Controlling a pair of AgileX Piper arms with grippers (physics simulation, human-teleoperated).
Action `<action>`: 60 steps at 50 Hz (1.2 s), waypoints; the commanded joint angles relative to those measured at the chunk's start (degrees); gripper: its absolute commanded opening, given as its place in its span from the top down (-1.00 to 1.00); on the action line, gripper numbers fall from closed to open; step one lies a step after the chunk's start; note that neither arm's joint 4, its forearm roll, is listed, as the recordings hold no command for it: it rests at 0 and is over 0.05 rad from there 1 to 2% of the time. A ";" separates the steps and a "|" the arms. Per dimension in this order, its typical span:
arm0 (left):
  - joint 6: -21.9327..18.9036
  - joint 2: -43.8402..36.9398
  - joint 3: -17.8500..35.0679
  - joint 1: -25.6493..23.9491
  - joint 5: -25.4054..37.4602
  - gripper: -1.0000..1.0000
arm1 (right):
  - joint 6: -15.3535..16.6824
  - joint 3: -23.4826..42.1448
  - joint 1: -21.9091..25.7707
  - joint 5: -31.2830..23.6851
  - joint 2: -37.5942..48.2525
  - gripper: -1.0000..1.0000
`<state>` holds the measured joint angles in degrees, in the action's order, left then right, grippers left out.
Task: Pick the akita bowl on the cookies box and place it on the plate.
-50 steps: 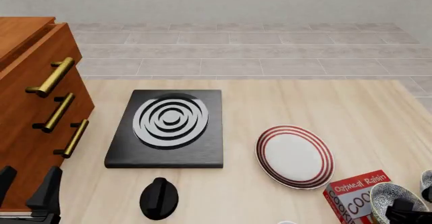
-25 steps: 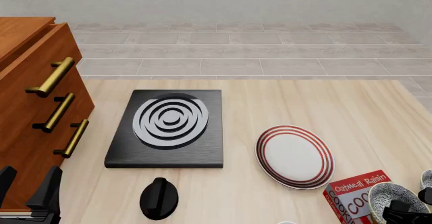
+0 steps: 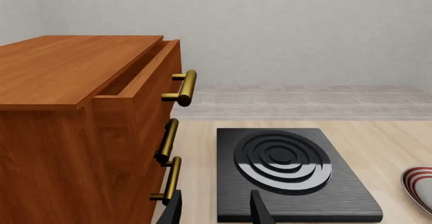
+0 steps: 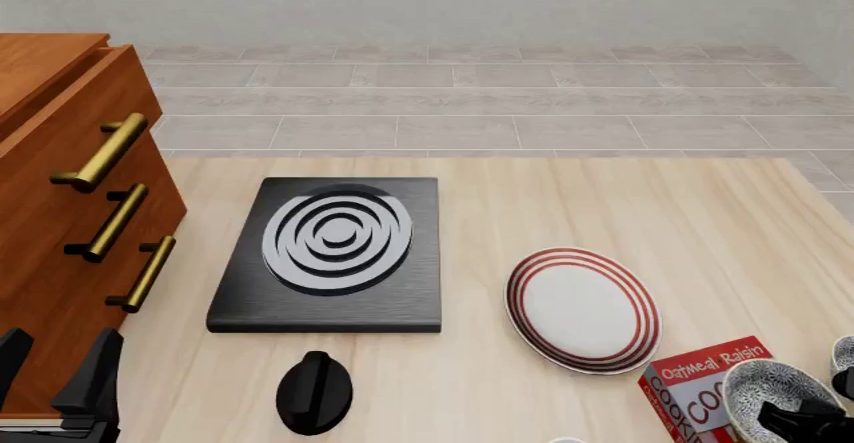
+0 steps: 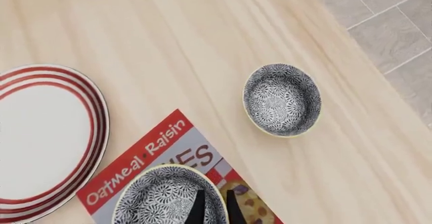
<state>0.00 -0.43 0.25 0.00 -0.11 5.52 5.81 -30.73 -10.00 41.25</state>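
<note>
The bowl [image 5: 169, 196] sits upright, mouth up, on the red cookies box [image 5: 152, 153] at the near right corner of the table [image 4: 561, 193]. The box lies flat with its long axis running diagonally, from far left to near right. Its white letters read "Oatmeal Raisin", and part of "COOKIES" shows.

The right gripper [image 5: 212, 206] is over the bowl. Its two fingers stand almost together astride the bowl's rim, and I cannot tell if they hold it.

The plate [image 4: 582, 309] is just left of the box. A second bowl [image 5: 282, 100] rests on the table to the right.

The left gripper [image 3: 214, 209] is open and holds nothing.
</note>
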 commanded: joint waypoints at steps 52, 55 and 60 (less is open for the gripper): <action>0.00 0.00 0.00 0.00 0.00 -1.00 | -12.07 22.76 26.56 -16.87 -5.27 1.00; 0.00 0.00 0.00 0.00 0.00 -1.00 | -13.81 23.29 27.64 -15.19 -3.50 1.00; 0.00 0.00 0.00 0.00 0.00 -1.00 | -17.84 23.30 29.44 -12.68 -1.31 1.00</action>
<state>0.00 -0.43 0.25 0.00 -0.11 -7.27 27.53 -4.88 -27.53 34.99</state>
